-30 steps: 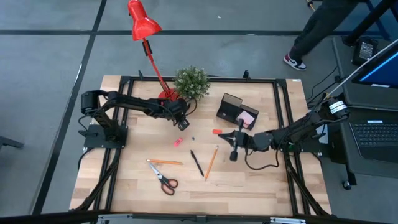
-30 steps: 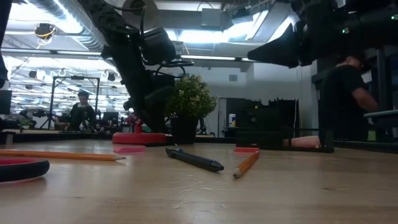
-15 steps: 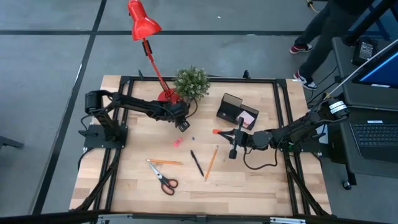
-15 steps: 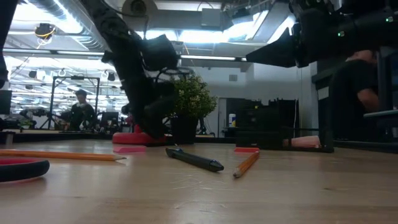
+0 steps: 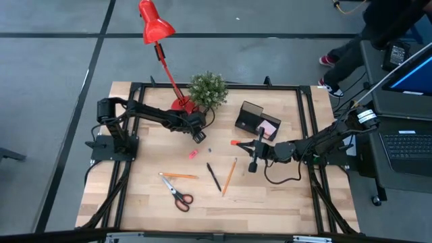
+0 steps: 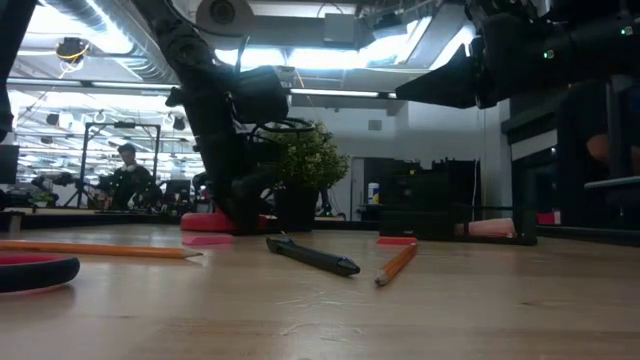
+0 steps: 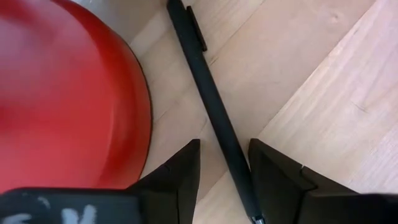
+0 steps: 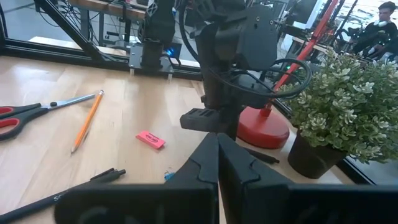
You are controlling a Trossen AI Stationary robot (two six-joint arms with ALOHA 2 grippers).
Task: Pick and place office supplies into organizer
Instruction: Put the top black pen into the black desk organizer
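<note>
A thin black pen (image 7: 214, 106) lies flat on the table beside the red lamp's base (image 7: 68, 93). My left gripper (image 7: 224, 171) points steeply down over the pen, open, one finger on each side of it; whether a finger touches it I cannot tell. In the high view this gripper (image 5: 198, 135) is just in front of the lamp base. My right gripper (image 5: 254, 156) hangs shut above the table's middle right, holding nothing. The black organizer (image 5: 251, 120) stands at the far right with a pink pad (image 5: 267, 128) in it.
On the wood lie a pink eraser (image 5: 192, 154), a red eraser (image 5: 235, 142), a black pen (image 5: 213, 177), two orange pencils (image 5: 229, 177) (image 5: 179, 175) and orange-handled scissors (image 5: 177, 194). A green plant (image 5: 206, 90) stands behind my left gripper. A person walks past the far right.
My left gripper has sunk toward the table beside the lamp base and tipped further downward, staying open. The person beyond the table's far right has walked on.
</note>
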